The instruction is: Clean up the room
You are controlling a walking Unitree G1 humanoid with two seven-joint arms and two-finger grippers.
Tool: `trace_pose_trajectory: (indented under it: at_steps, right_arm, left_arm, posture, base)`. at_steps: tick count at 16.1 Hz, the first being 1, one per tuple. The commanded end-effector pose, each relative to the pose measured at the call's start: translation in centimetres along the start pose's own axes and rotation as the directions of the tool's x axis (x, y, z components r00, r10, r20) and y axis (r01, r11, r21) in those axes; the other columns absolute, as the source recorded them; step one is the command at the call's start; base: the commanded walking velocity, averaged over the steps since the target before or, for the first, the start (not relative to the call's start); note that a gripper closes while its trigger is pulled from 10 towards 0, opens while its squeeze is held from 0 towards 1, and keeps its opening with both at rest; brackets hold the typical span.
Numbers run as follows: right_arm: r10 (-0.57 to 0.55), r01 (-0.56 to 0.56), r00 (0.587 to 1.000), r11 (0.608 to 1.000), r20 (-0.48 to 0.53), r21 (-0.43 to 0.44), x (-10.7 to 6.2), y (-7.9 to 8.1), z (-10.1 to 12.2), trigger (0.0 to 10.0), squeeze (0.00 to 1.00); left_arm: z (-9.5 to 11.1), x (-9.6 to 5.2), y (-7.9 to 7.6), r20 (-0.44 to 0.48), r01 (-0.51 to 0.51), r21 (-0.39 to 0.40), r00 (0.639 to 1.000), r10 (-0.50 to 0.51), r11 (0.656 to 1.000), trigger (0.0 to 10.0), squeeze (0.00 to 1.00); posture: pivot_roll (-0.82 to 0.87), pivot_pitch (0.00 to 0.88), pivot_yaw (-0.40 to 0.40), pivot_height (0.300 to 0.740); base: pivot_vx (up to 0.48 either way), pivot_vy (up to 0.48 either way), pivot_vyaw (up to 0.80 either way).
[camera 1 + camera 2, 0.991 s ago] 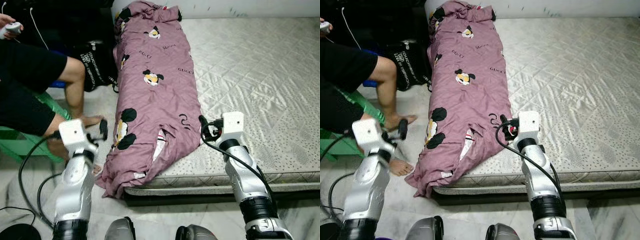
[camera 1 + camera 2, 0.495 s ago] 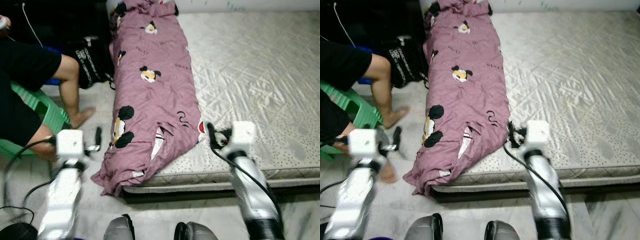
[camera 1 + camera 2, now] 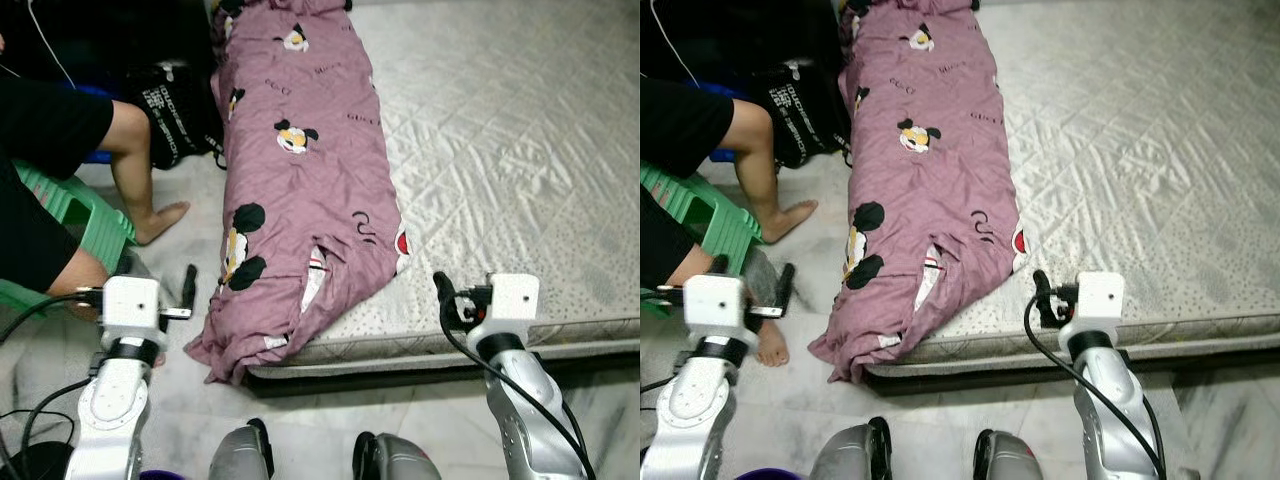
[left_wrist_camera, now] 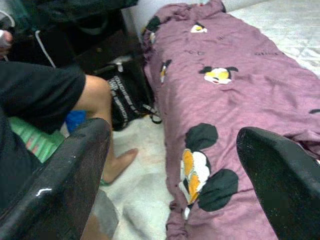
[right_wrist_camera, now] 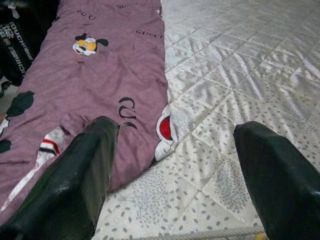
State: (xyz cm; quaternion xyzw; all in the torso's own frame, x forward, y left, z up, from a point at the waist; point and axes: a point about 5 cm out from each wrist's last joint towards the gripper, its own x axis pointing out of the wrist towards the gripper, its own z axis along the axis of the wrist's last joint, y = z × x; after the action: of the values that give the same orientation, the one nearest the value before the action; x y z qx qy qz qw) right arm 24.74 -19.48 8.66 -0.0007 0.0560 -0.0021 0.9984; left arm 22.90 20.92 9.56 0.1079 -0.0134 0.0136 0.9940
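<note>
Both grippers, left (image 4: pixel 170 165) and right (image 5: pixel 172 165), hang spread and empty on either side of the mauve cartoon-print quilt (image 3: pixel 300 190) drooping off the mattress (image 3: pixel 520 180), apparently poised to gather it.

Both arms have dropped back, the right claw (image 3: pixel 440 291) off the quilt (image 3: pixel 300 180).

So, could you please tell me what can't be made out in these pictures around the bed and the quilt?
- The top end of the purple quilt is cut off by the upper edge of the eye views.
- The mattress runs past the right edge, so its far side is unseen.
- The seated person is cropped at the left edge; the green stool is partly hidden by a leg.
- The print on the black bag is too small to read.
</note>
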Motion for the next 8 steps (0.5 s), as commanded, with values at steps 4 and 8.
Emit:
trace_pose_trajectory:
  at_steps: [4,8]
  right_arm:
    - [0.005,-0.005,1.0,1.0,0.01,0.005,0.1,0.3,0.6,10.0,0.0]
    - [0.029,-0.029,0.999,1.0,0.018,0.01,0.5,0.8,1.0,10.0,0.0]
  left_arm:
    - [0.0,0.2,0.3,-0.003,-0.009,0.009,1.0,0.009,1.0,10.0,0.0]
    - [0.5,1.2,-0.2,0.015,-0.003,0.005,1.0,0.003,1.0,10.0,0.0]
  posture:
    - [0.0,0.202,0.027,0.74]
    - [0.01,0.193,0.022,0.74]
  base:
    - [0.0,0.0,0.0]
    - [0.0,0.0,0.0]
